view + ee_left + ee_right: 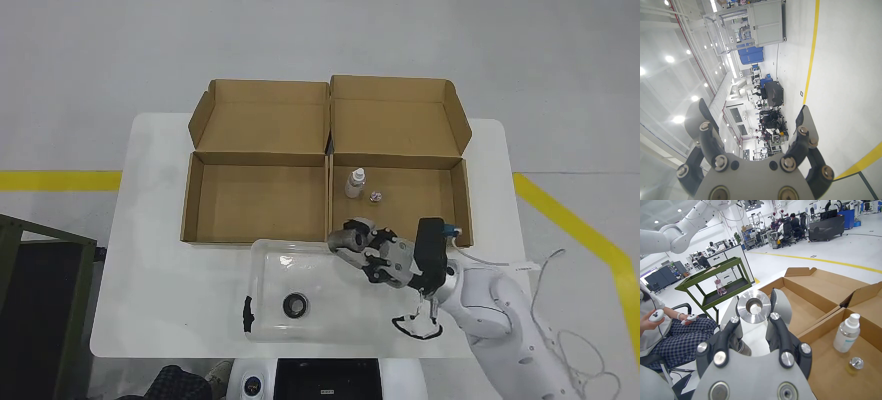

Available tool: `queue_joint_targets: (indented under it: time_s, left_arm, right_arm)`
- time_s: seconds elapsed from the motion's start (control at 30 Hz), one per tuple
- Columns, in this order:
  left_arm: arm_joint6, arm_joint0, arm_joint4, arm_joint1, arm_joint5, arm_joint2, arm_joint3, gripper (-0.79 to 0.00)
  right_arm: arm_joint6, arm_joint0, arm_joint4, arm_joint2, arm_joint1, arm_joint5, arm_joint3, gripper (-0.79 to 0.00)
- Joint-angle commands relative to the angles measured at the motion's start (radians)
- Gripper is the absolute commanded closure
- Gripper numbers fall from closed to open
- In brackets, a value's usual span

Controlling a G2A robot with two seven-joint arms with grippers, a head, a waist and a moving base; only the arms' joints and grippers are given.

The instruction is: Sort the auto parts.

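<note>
Right gripper (362,245) is clamped on a metal part (754,309), jaws narrow, one finger on either side of its rim. From the right wrist view I read the part's face: a bright, machined disc-shaped flange with a round bore through the middle. From the top view I get its place instead: it is held above the far right part of the clear plastic bin (330,300), just beside the near wall of the right cardboard box (420,212). Left gripper (753,108) has its jaws wide apart with nothing between them, and its camera looks out across the hall floor rather than at the white table (150,250). Containers: the left cardboard box (255,205) has a bare floor. The right box holds a small white spray bottle (355,182), upright in its far left corner, and a small round metal piece (377,196) just beside it on the right. The bin sits near of both boxes with a black ring (295,305) lying on its bottom.
</note>
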Motion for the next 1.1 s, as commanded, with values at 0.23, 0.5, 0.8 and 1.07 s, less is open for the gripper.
queue_joint_targets:
  time_s: [0.23,0.5,0.8,1.07]
  left_arm:
    - [0.000,0.000,0.000,0.000,0.000,0.000,0.000,-0.785]
    - [0.000,0.000,0.000,0.000,0.000,0.000,0.000,-0.785]
    - [0.000,0.000,0.000,0.000,0.000,0.000,0.000,-0.785]
    - [0.000,0.000,0.000,0.000,0.000,0.000,0.000,-0.785]
  right_arm:
    - [-0.026,-0.009,-0.009,0.003,-0.001,0.018,-0.006,0.000]
    - [-0.027,-0.010,-0.012,0.004,-0.001,0.015,-0.005,0.000]
    - [-0.027,-0.010,-0.012,0.004,-0.001,0.015,-0.005,0.000]
    - [-0.027,-0.010,-0.012,0.004,-0.001,0.015,-0.005,0.000]
